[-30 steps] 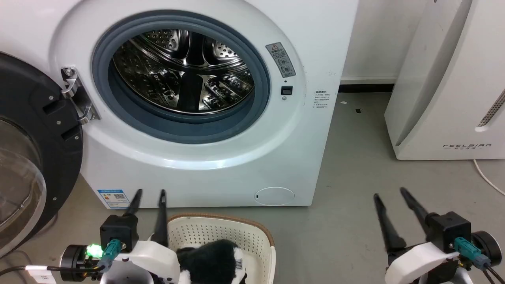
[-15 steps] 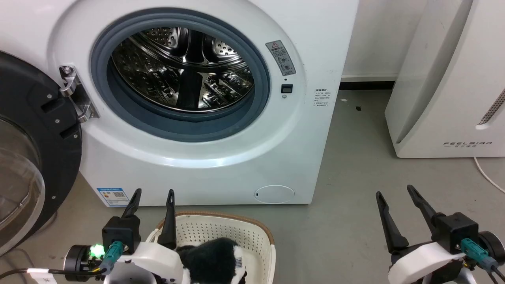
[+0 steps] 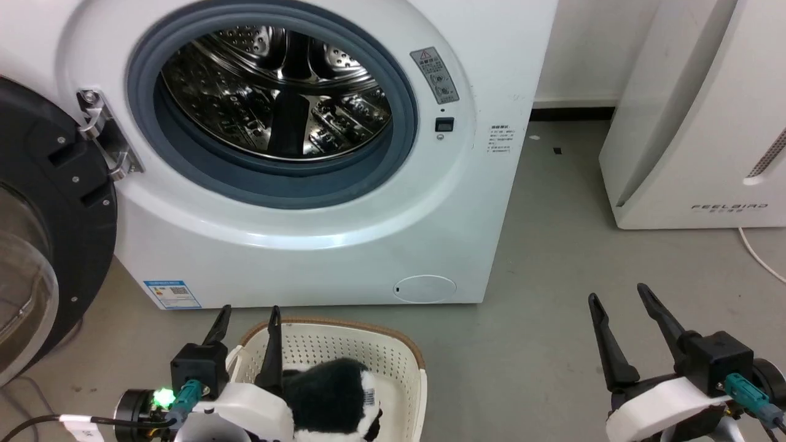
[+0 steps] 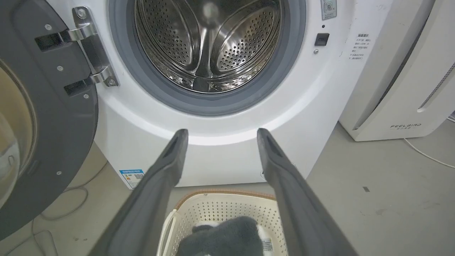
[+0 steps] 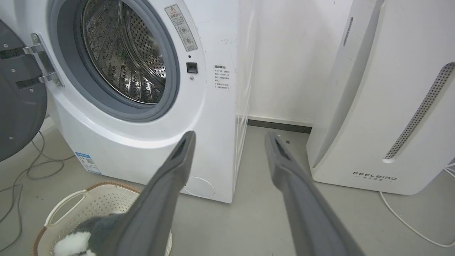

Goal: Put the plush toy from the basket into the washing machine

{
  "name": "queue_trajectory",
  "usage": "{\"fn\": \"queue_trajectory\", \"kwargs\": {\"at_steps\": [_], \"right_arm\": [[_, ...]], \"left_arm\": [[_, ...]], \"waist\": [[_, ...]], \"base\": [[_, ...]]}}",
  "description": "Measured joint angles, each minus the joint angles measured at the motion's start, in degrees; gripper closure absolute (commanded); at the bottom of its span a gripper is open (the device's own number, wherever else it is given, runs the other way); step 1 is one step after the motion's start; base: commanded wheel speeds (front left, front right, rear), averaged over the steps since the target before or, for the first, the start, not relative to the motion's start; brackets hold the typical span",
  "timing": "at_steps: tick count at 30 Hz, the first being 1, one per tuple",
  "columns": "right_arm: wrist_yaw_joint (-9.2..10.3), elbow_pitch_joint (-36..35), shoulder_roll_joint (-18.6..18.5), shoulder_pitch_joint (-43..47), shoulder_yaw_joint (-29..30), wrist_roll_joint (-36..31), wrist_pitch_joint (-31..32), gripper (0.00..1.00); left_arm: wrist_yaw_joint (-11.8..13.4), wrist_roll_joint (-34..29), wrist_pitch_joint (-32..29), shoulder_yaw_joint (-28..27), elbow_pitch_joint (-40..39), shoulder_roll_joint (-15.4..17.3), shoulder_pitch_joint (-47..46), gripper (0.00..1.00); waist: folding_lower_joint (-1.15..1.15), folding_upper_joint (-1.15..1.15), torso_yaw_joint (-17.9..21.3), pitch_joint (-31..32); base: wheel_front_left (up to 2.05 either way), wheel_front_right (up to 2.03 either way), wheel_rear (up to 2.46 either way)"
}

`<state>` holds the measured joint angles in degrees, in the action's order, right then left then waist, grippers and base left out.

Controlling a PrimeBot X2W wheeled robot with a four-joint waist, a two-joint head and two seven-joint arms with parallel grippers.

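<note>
Left pincer (image 3: 249, 313) is spread open above the left end of the basket (image 3: 374, 350), right pincer (image 3: 617, 294) spread too, off over the floor (image 3: 540, 245). Plush toy (image 3: 331, 393) sits inside the basket, just in front of the washing machine (image 3: 307, 252), whose door (image 3: 55, 202) is swung open.

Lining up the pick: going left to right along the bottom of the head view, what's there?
Open washer door → left gripper, jaws apart → plush toy in the basket → right gripper, jaws apart.
</note>
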<state>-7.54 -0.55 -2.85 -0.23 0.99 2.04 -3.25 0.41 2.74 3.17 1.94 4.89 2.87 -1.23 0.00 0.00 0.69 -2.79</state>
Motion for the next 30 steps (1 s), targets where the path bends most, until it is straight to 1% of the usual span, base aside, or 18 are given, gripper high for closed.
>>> {"fn": "queue_trajectory", "kwargs": {"at_steps": [17, 24, 30], "right_arm": [[0.00, -0.9, 0.0, -0.3, 0.0, 0.2, -2.0, 0.00], [0.00, -1.5, 0.0, -1.1, -0.2, 0.2, -2.8, 0.00], [0.00, -1.8, 0.0, -1.7, -0.8, 0.5, -3.5, 0.00]], "left_arm": [[-0.2, 1.6, 2.0, 1.2, 9.8, 0.1, -5.2, 0.00], [-1.0, 2.5, 2.9, 1.8, 14.7, 0.4, -8.1, 0.00], [-1.6, 3.0, 3.4, 2.6, 19.6, 1.4, -11.5, 0.00]], "waist": [[0.00, 0.00, 1.0, -5.5], [0.00, 0.00, 1.6, -8.6], [0.00, 0.00, 2.2, -11.9]], "base": [[0.00, 0.00, 0.00], [0.00, 0.00, 0.00], [0.00, 0.00, 0.00]]}}
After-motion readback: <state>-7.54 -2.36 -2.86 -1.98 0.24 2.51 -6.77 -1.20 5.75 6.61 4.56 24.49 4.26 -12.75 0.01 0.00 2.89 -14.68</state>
